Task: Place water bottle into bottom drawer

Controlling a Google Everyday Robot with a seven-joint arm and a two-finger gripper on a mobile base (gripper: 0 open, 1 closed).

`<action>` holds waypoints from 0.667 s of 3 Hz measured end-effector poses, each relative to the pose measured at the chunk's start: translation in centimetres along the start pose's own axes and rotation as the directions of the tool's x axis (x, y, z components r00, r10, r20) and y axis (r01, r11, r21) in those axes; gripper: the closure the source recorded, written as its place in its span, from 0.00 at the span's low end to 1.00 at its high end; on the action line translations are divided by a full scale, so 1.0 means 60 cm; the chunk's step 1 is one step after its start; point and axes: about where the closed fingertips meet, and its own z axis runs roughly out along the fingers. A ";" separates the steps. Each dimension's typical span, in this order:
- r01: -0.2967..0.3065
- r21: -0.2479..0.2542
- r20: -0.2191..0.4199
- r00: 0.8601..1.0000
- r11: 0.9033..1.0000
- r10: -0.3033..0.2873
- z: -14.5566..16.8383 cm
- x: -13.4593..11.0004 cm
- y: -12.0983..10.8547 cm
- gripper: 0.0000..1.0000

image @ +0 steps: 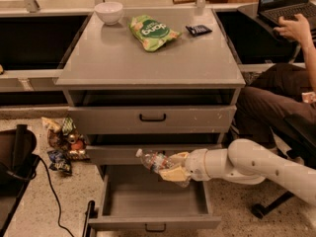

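The water bottle (154,160), small, clear and crinkled with a reddish label band, lies sideways in my gripper (174,167), cap pointing left. The gripper is shut on it, reaching in from the right on a white arm (256,167). The bottle hangs in front of the middle drawer's front and just above the open bottom drawer (153,199), at the rear of its grey cavity. The bottom drawer is pulled out, and its inside shows nothing in it. Its small black handle (155,227) sits at the frame's lower edge.
The grey cabinet top (148,53) carries a white bowl (109,11), a green snack bag (150,32) and a small dark packet (198,30). A seated person (281,93) is close on the right. Snack packets (63,142) and a dark chair with cable (19,162) lie at left.
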 end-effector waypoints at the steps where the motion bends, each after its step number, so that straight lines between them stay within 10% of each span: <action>1: -0.101 0.000 -0.017 0.995 0.995 0.101 0.054 0.102 -0.036 1.00; 2: -0.205 -0.002 -0.029 0.978 0.979 0.205 0.105 0.198 -0.057 1.00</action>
